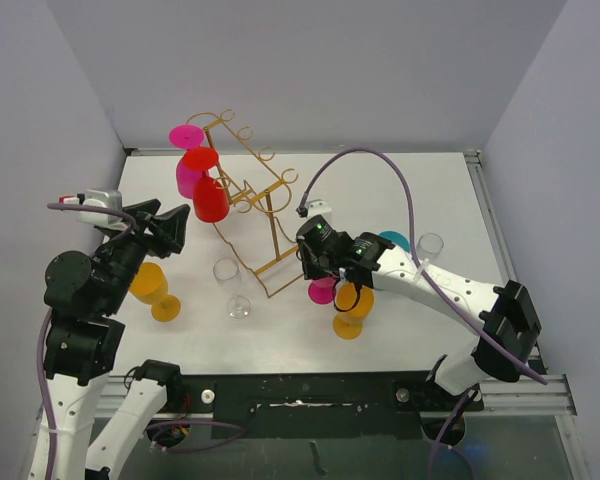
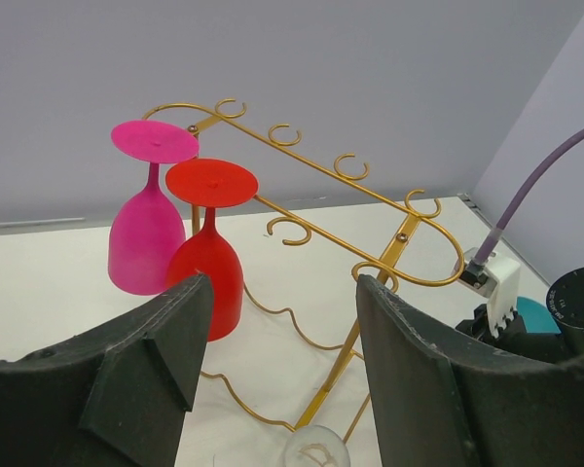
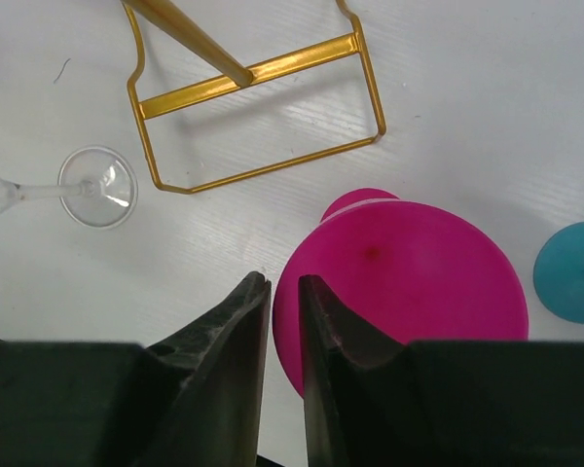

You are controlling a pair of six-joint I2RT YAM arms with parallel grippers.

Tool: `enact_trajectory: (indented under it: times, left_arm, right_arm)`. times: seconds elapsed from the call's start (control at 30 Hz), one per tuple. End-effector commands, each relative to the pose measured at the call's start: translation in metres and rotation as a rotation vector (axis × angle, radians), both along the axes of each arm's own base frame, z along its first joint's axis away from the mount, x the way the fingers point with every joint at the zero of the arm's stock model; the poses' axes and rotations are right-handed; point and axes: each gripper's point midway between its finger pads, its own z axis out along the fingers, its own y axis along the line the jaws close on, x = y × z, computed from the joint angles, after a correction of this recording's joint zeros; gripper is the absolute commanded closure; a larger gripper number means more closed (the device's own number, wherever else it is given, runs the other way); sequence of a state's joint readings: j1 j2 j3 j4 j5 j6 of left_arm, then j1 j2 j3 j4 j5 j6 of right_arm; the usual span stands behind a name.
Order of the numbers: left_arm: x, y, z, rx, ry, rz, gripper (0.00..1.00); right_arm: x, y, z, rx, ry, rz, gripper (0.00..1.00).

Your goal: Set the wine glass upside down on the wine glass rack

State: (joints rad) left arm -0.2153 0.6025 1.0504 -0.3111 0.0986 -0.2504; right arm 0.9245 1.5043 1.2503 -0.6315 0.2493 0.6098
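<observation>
The gold wire rack [image 1: 252,200] stands at the back middle of the table; a magenta glass [image 1: 188,165] and a red glass [image 1: 209,196] hang on it upside down. Both show in the left wrist view, magenta [image 2: 148,238] and red [image 2: 210,263], under the rack's hook arms [image 2: 343,167]. My right gripper [image 1: 320,268] is shut on the edge of another magenta wine glass [image 3: 409,282], its open mouth facing the camera, just in front of the rack's loop base [image 3: 263,73]. My left gripper [image 2: 282,321] is open and empty, left of the rack.
A clear glass [image 1: 236,292] stands on the table by the rack base, also in the right wrist view [image 3: 97,187]. An orange glass [image 1: 152,286] sits under my left arm, another [image 1: 352,312] under my right. A teal glass [image 1: 396,240] and a clear glass [image 1: 430,245] stand at right.
</observation>
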Motion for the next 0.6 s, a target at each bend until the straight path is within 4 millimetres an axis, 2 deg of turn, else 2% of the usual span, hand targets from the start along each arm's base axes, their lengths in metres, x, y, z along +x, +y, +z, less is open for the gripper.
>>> enact_trajectory:
  times: [0.0, 0.2, 0.27, 0.33, 0.57]
  left_arm:
    - [-0.005, -0.005, 0.025, -0.016, -0.069, -0.029, 0.42]
    - [-0.006, -0.006, 0.029, -0.019, -0.077, -0.037, 0.42]
    - [-0.006, -0.008, 0.032, -0.018, -0.082, -0.049, 0.42]
    - [-0.008, -0.011, 0.035, -0.013, -0.088, -0.07, 0.41]
    - [-0.014, -0.03, 0.04, 0.001, -0.101, -0.183, 0.39]
  right_arm:
    - [0.009, 0.002, 0.015, 0.004, -0.062, -0.001, 0.82]
    - [0.012, 0.004, 0.022, 0.0, -0.084, 0.011, 0.99]
    - [0.016, 0.001, 0.028, -0.007, -0.105, -0.003, 1.0]
    - [0.02, -0.003, 0.04, -0.006, -0.14, -0.018, 1.0]
    - [0.028, -0.027, 0.1, 0.037, -0.277, -0.087, 1.0]
